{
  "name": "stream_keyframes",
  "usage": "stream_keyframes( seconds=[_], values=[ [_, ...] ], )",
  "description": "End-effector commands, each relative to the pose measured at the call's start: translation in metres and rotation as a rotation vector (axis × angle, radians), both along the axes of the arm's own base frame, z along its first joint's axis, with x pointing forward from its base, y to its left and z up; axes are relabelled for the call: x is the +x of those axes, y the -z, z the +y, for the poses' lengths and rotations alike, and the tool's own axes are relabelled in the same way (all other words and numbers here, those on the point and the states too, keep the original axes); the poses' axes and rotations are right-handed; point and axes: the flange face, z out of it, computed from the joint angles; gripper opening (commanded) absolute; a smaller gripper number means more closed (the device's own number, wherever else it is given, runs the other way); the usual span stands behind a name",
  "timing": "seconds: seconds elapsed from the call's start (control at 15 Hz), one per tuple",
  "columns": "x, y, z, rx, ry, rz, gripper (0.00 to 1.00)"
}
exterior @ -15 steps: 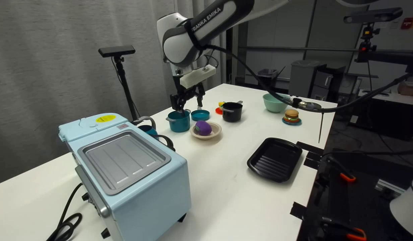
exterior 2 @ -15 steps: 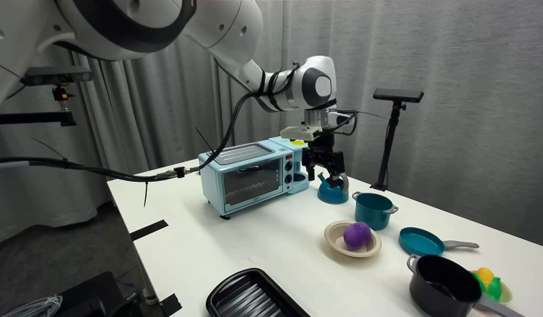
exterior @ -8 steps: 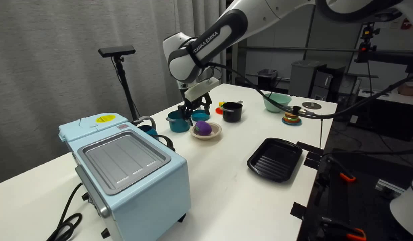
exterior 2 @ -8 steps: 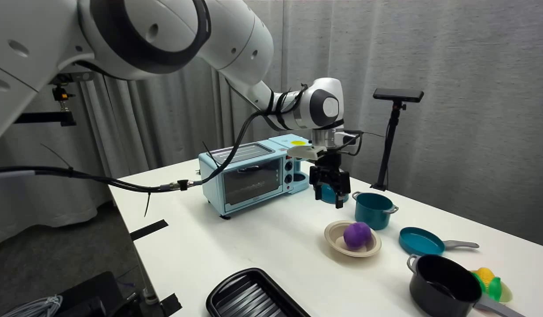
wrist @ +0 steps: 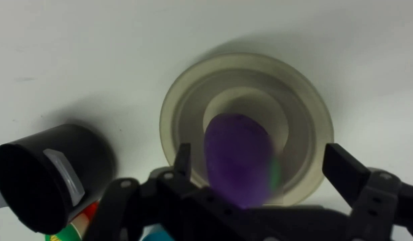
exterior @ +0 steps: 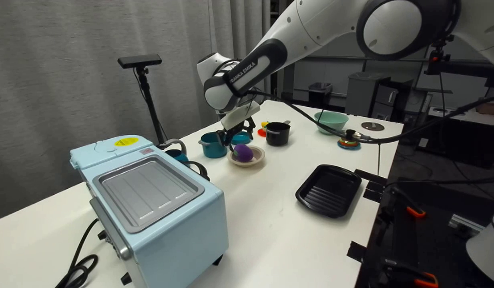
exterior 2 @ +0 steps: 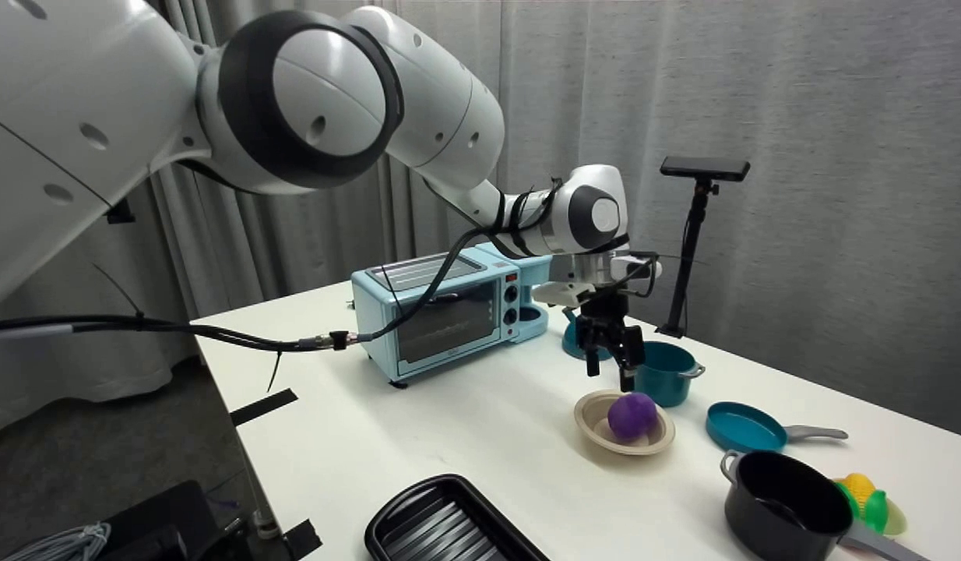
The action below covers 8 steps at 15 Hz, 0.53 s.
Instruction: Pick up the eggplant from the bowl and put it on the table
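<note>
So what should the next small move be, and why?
I'd probably lower the open gripper slightly: in the wrist view the eggplant, inside the bowl, shows between the spread fingers, which look higher than it in an exterior view.

"FRANKA EMIKA" lettering on the robot arm, yellow label on the blue oven, print unreadable

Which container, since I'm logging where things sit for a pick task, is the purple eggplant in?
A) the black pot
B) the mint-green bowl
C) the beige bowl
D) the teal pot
C: the wrist view looks down on the eggplant lying within the rim of the beige bowl, and both exterior views show it in there too.
</note>
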Motion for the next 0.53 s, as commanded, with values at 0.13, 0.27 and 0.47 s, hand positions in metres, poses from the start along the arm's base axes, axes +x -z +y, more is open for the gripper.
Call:
stream_keyframes(
  seconds=[0.13, 0.27, 0.47],
  values=[
    [0.012, 0.025, -0.028, -0.07, 0.061, 0.023, 1.0],
    [0.011, 0.036, -0.035, -0.079, 0.08, 0.042, 1.0],
    [0.01, 0.049, -0.037, -0.085, 0.093, 0.065, 1.0]
  ],
)
